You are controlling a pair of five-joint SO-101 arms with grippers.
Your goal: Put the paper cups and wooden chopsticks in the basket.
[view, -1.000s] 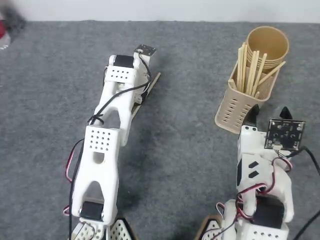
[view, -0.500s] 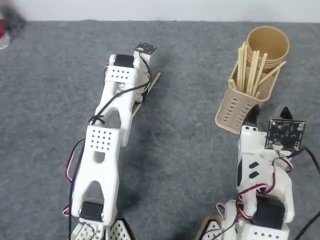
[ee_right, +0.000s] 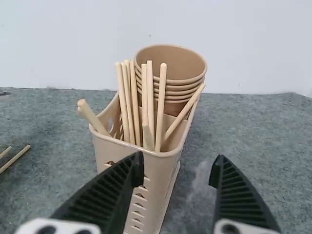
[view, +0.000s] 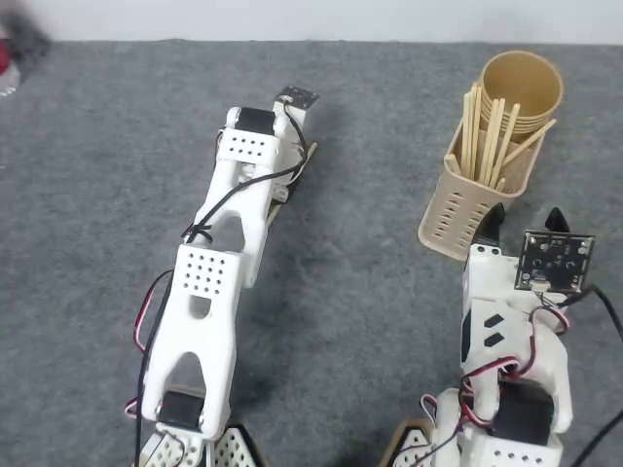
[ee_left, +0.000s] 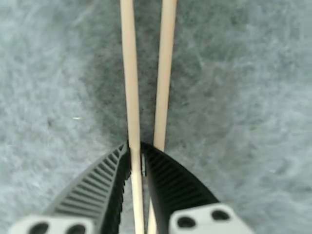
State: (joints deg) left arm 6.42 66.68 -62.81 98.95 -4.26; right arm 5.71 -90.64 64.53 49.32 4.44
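Left pincer [ee_left: 135, 146] clamps one chopstick [ee_left: 128, 73] — the basket [view: 443, 219] stands well apart.

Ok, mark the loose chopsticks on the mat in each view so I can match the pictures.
High view: loose chopsticks peek out beside the left arm's wrist, left of the basket.
Left wrist view: they run along the grey mat, one clamped in the left gripper.
Right wrist view: their ends lie off to one side of the basket.
Shared landmark: the grey mat.
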